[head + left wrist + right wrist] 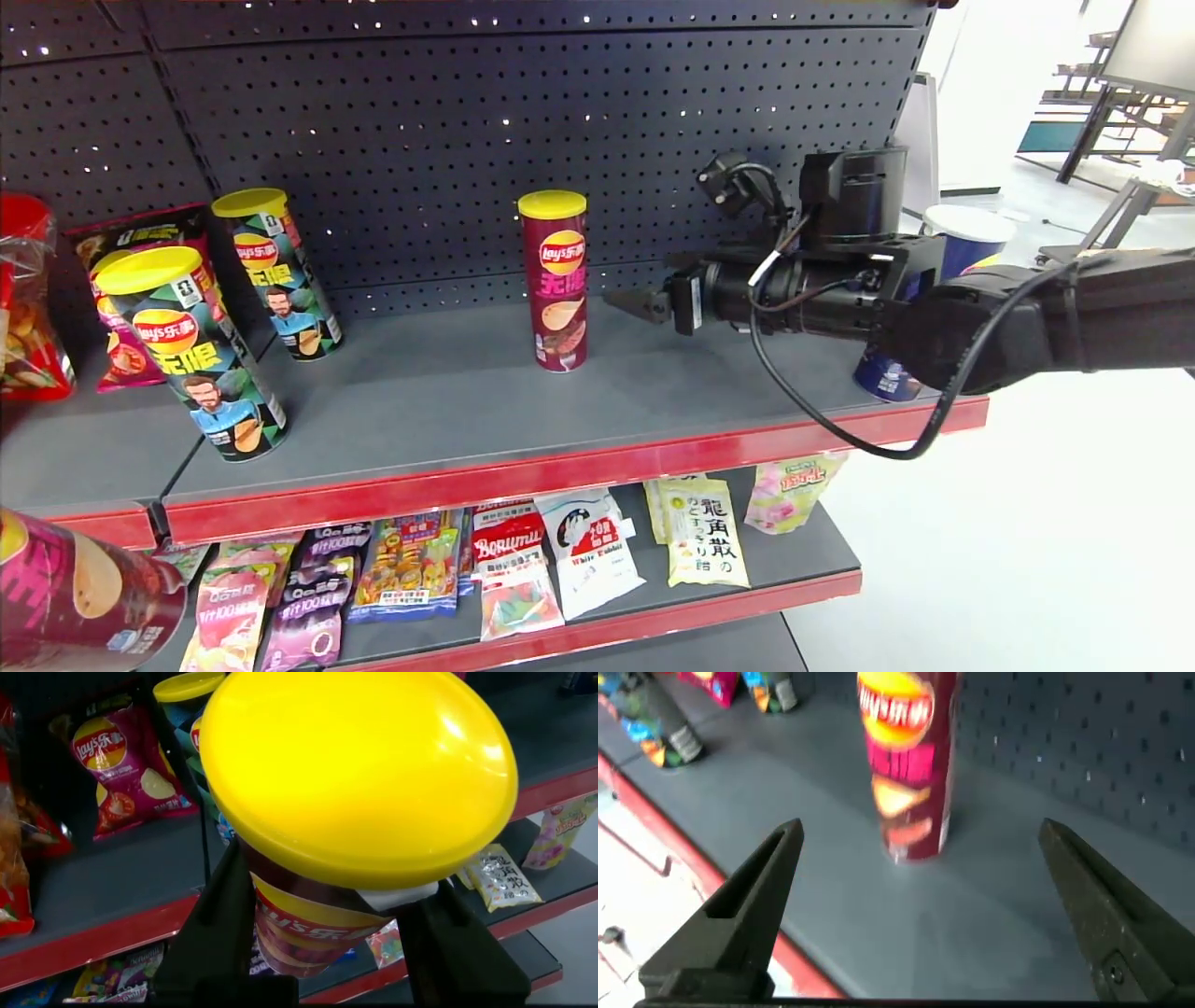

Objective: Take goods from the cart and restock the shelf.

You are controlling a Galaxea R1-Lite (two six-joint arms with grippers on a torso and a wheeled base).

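standing on grey shelf (pixel 448 392), maroon can (pixel 555 280), pegboard (pixel 467 121) behind

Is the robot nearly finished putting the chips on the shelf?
One maroon can stands upright on the shelf, with the right gripper open beside it, so that one looks done. The left gripper holds a second maroon can, not yet shelved. How many more remain, I cannot tell.
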